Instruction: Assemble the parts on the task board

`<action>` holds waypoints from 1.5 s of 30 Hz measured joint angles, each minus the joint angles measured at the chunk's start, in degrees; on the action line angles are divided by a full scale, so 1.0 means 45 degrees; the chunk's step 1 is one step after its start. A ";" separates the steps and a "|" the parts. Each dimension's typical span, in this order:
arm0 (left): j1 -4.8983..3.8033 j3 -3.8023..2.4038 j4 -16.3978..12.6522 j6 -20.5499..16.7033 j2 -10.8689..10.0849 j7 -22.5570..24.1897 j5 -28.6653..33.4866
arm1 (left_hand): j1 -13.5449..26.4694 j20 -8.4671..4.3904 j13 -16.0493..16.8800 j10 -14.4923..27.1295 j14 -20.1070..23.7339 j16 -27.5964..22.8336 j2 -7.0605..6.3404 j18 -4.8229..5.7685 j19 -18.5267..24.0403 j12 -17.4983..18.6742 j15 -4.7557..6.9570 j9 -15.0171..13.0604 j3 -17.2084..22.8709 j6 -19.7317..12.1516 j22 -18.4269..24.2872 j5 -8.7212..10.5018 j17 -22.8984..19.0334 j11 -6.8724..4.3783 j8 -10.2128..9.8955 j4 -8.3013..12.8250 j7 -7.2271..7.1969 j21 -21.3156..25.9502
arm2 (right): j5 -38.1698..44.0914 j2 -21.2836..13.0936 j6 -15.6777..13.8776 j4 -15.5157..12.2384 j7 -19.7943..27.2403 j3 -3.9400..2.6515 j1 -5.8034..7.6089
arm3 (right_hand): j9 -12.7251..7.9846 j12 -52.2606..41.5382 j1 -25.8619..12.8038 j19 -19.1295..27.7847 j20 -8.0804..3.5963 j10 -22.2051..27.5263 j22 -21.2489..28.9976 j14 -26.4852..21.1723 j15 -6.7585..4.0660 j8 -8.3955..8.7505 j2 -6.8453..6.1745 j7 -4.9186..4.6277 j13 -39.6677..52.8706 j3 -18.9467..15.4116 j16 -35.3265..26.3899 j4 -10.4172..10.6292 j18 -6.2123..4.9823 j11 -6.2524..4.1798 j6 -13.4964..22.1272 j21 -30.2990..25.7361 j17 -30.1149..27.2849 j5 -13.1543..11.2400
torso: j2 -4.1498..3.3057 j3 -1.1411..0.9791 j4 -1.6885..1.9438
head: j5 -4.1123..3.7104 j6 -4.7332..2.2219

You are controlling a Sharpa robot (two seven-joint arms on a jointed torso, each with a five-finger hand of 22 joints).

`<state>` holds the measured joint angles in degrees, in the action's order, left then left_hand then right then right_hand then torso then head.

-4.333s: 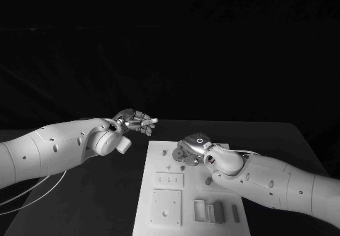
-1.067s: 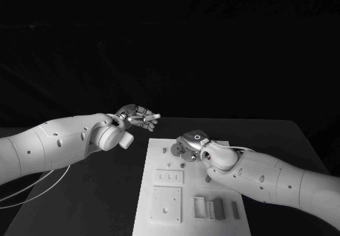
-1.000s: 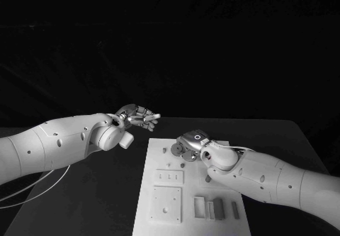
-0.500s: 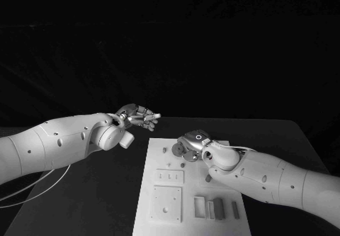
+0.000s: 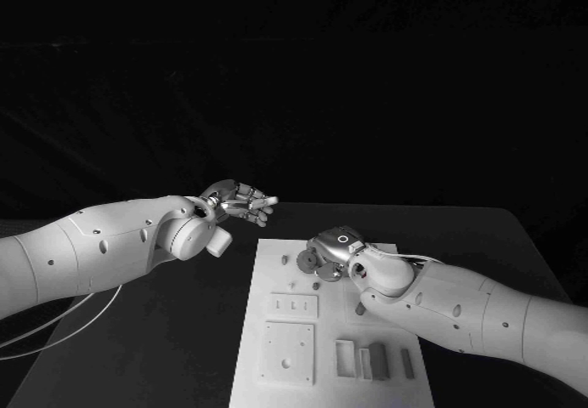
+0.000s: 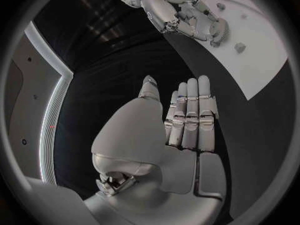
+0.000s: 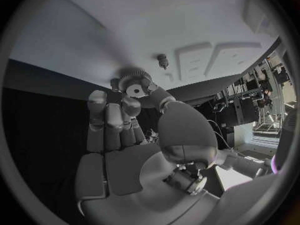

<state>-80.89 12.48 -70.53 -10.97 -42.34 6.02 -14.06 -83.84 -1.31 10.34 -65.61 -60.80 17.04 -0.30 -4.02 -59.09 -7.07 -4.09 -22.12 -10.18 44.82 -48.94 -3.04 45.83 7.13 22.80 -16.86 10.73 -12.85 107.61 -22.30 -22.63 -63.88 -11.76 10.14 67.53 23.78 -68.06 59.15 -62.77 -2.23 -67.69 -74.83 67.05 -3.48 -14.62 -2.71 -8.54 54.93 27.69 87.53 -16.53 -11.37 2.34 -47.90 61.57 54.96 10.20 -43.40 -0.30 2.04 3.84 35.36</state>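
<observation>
Black table point(image 5: 160, 340) under a dark backdrop carries the white board point(image 5: 276, 280), which lies lengthwise from the near edge toward the far side, at the middle of the surface.

Left arm point(image 5: 86, 251) enters from the left and ends beyond the board's far left corner, over bare table. Its hand point(image 5: 241, 204) holds nothing; in the left wrist view the fingers point(image 6: 190, 112) lie straight and side by side, the thumb set a little apart, the palm flat and unoccupied.

Right arm point(image 5: 477, 310) enters from the near right and crosses the right half of the board. Its hand point(image 5: 329, 253) sits low over the far part of the board, fingers curled and clamped on a gear point(image 7: 134, 81): the right wrist view shows the toothed disc with a pale hub pinched between thumb and fingertips point(image 7: 130, 105), close to the board surface. Whether the gear touches the board cannot be told. The left wrist view shows the same hand point(image 6: 181, 12) bent over the board point(image 6: 262, 50) with the gear point(image 6: 220, 31) at its fingertips.

Board features, large to small: a square plate point(image 5: 287, 353) with a central hole at the near left; a smaller plate point(image 5: 293, 306) with slots just beyond it; three upright blocks point(image 5: 374, 361) side by side at the near right; a peg point(image 5: 285, 261) standing near the far left, just left of the right hand.
</observation>
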 measured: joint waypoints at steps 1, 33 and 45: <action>0.0000 0.0000 0.0000 0.0000 0.0000 0.0000 0.0000 | 0.0000 0.0000 0.0000 0.0000 0.0000 0.0000 0.0000 0.0001 0.0000 0.0000 0.0000 -0.0004 0.0000 0.0000 0.0000 0.0000 0.0000 0.0000 0.0000 0.0000 0.0000 0.0000 | 0.0000 0.0001 0.0000 0.0000 -0.0002 0.0000 0.0000 | 0.0000 0.0000 0.0000 0.0000 0.0000 0.0000 0.0000 0.0000 0.0000 0.0001 0.0000 0.0010 0.0000 0.0000 0.0000 0.0000 0.0000 -0.0001 -0.0037 0.0000 0.0000 0.0000 | 0.0000 0.0001 0.0000 | 0.0000 -0.0001; 0.0000 0.0000 0.0000 0.0006 0.0003 -0.0002 -0.0001 | 0.0000 0.0000 0.0009 -0.0042 0.0000 -0.0049 0.0000 0.0106 0.0000 0.0000 0.0000 -0.0015 0.0000 0.0000 -0.0008 0.0000 0.0020 0.0041 0.0000 0.0000 0.0000 0.0000 | -0.0056 0.0065 -0.0058 0.0115 -0.0087 0.0008 -0.0011 | -0.0267 0.0060 -0.0272 0.0052 0.0044 0.0077 0.0076 -0.0166 0.0112 0.0449 -0.1209 -0.0198 0.0057 0.0279 -0.0049 0.0743 -0.0001 0.0071 0.0957 -0.0076 -0.0193 0.0000 | -0.0001 0.0002 -0.0004 | 0.0034 -0.0004; 0.0000 0.0000 0.0005 0.0007 0.0003 -0.0009 -0.0001 | 0.0000 0.0000 0.0020 -0.0042 0.0000 -0.0049 0.0000 0.0126 0.0000 0.0047 0.0000 -0.0019 0.0000 0.0000 -0.0007 0.0000 0.0030 0.0041 0.0000 0.0000 0.0000 0.0000 | -0.1188 -0.0107 0.0115 0.0011 0.0480 -0.0007 -0.0002 | -0.0064 0.0059 -0.0369 0.0052 0.0048 0.0071 -0.0010 -0.0099 0.0047 -0.0096 -0.0104 -0.0034 0.0108 0.0154 -0.0050 0.0618 -0.0001 0.0069 0.0130 -0.0075 -0.0040 0.0000 | -0.0002 0.0002 -0.0001 | 0.0022 0.0033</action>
<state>-80.89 12.48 -70.50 -10.94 -42.32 5.98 -14.07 -83.84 -1.31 10.43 -65.80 -60.80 16.82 -0.30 -3.45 -59.08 -6.86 -4.09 -22.20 -10.18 44.82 -48.97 -3.05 45.96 7.32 22.80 -16.86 10.74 -12.84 102.26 -22.78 -22.11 -63.83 -9.60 10.11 67.52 23.49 -67.79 57.49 -62.53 -2.02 -67.37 -74.88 66.60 -3.27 -15.05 -3.18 -8.69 55.42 28.38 87.30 -13.75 -11.38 2.65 -47.31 61.23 54.78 10.20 -43.41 -0.29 2.03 3.94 35.51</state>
